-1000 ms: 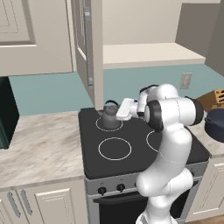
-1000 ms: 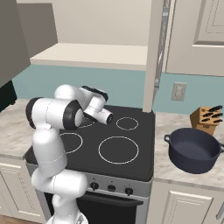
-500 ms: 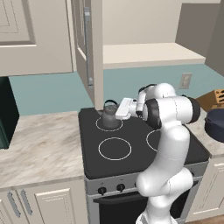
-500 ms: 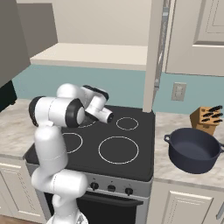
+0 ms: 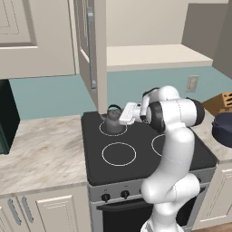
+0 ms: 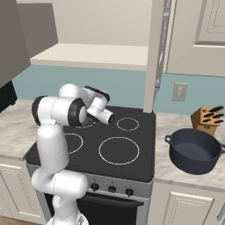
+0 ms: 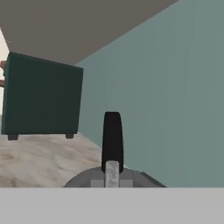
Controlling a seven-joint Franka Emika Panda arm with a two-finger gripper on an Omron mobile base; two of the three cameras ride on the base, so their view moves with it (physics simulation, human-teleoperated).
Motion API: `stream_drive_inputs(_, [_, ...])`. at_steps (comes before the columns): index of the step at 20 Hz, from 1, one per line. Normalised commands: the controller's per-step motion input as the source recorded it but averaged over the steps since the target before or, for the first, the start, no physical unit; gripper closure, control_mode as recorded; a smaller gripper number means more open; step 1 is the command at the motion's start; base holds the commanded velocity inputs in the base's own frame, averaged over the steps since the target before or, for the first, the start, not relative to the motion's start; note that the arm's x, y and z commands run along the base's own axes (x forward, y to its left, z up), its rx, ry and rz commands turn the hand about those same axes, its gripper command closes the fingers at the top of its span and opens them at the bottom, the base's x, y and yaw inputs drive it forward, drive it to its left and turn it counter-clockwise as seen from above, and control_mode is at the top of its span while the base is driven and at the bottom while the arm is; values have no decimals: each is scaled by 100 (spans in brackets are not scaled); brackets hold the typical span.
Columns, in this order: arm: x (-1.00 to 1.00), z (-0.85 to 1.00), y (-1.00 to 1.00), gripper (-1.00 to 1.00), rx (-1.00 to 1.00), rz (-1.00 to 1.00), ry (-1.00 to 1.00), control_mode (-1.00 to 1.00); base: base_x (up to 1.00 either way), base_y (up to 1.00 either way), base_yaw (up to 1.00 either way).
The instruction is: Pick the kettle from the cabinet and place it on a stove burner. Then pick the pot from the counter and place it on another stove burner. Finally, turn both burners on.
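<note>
Gripper (image 5: 121, 114) is right by the kettle's (image 5: 113, 123) thin black arched handle, which in the hand view stands up just ahead of the fingertips, above the grey lid (image 7: 114, 178). Kettle stands upright on the back-left burner ring (image 5: 113, 128) of the black cooktop (image 5: 145, 156), small, dark grey metal; spout direction not readable. It sits just left of and slightly below the gripper, with the navy pot (image 6: 194, 150) well off on the right-hand tabletop (image 6: 169, 169), beside the knife block (image 6: 208, 119).

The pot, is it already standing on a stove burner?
No, the pot stands on the counter, to the right of the black cooktop.
</note>
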Motion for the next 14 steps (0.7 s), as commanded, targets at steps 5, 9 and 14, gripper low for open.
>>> stream_drive_inputs(5, [3, -2, 0, 100, 0, 0, 0, -100, 0, 0, 0])
stream_drive_inputs(9, [6, 0, 0, 100, 0, 0, 0, -100, 0, 0, 0])
stream_drive_inputs(14, [14, 0, 1, 100, 0, 0, 0, -100, 0, 0, 0])
